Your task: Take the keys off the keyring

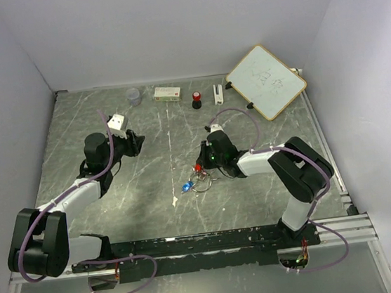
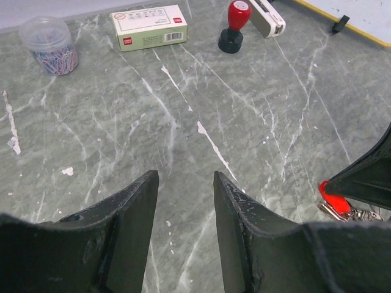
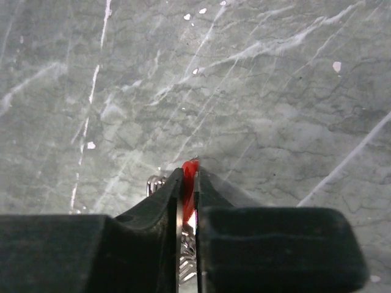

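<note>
Keyring [image 1: 201,183] lies midway on the desk [image 1: 153,211], and we call everything off it. One key [image 1: 197,167] sits just behind it, pinched between the right fingers [image 3: 160,204]; the other key [image 1: 186,188] lies just left of it. Left fingers [image 2: 131,220] hang well left and behind. Far behind the keyring, left to right: jar [image 1: 132,96], box [image 1: 167,93], stamp [image 1: 197,101], whiteboard [image 1: 266,80].

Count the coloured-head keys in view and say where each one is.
2. The red key is pinched in the right gripper; the blue key lies on the table, left of the keyring in the top view. Others might hide beneath the gripper.
</note>
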Controlling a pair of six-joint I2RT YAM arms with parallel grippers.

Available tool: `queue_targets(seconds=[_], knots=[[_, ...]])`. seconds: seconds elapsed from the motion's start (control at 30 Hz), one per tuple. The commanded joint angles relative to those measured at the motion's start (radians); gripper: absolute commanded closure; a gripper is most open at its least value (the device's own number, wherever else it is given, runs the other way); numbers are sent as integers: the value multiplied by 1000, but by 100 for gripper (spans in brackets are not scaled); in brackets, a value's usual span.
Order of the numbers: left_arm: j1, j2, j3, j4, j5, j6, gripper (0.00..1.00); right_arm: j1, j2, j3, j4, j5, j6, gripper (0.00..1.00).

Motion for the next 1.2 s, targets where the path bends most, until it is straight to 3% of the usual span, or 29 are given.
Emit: queue_targets(seconds=[0.0,0.23,0.43,1.0,1.17], knots=[[-6,-17,11,-3,-30,12,48,-3,29,10,-54,-13,-1,100],[-5,-23,11,-5,-26,12,48,-4,16,19,-67,-9,-28,100],[-6,-19,18,-6,6,12,50,3,-96,62,-116,22,-86,100],[-6,30,118,74,326,-110,47,80,-379,183,-122,166,-325,100],[-6,38,123,129,433,-148,38,86,-407,237,-130,203,-367,100]])
